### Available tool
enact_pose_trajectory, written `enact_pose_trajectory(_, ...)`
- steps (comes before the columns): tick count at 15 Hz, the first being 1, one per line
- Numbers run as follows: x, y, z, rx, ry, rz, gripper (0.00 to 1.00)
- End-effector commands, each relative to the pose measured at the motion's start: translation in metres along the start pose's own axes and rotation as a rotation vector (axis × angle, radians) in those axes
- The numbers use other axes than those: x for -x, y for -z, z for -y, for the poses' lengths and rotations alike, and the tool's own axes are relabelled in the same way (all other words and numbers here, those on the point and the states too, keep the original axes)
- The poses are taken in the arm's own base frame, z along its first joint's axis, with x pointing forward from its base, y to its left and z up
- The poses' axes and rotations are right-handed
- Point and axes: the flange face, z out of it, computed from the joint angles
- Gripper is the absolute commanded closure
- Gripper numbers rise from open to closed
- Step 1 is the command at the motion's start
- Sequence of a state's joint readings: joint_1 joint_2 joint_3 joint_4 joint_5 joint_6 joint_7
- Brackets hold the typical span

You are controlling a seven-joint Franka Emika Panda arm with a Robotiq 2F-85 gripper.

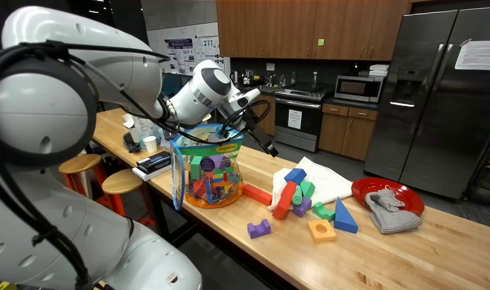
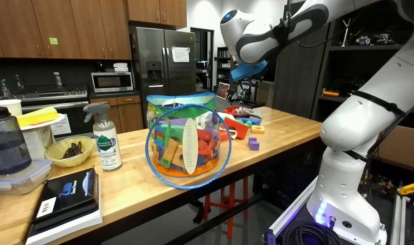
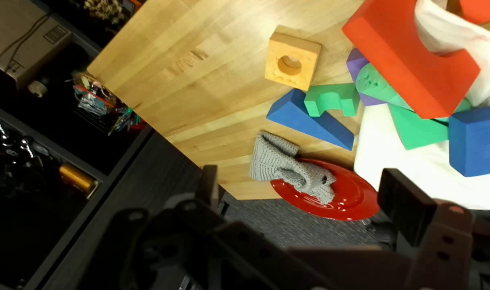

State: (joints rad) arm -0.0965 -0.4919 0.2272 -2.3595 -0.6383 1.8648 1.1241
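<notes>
My gripper stands wide open in the air with nothing between its fingers. In the wrist view a red plate with a grey knitted cloth draped over its rim shows between the jaws, farther off. Loose blocks lie on the wooden table: a yellow square with a hole, a blue triangle, a small green arch and a large red notched block piled over green and purple ones. A blue block rests on a white cloth. A purple notched block sits nearer the table's edge.
A clear zip bag full of blocks stands on the table, its round lid hanging down in front. Beyond it are a spray bottle, a basket and a black box. Stools stand beside the table.
</notes>
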Motion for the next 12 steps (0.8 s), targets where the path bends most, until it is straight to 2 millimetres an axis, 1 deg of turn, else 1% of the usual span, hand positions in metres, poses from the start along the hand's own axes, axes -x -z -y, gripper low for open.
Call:
enact_pose_trajectory(1,-0.0027,0.0039,0.0033,0.02,-0.055,0.055,0.0)
enact_pose_trajectory(6,-0.0017,0.0055,0.0057,0.027,-0.094,0.087,0.0)
enact_pose_trajectory(7,-0.0015,0.0065,0.0066,0.021,-0.082,0.073,0.0)
enact_pose_trajectory(8,0.0021,0.0029,0.0051,0.025,-0.072,0.063,0.0)
enact_pose_trajectory(12,0.0027,0.0044,0.0067,0.022,-0.069,0.062,0.0)
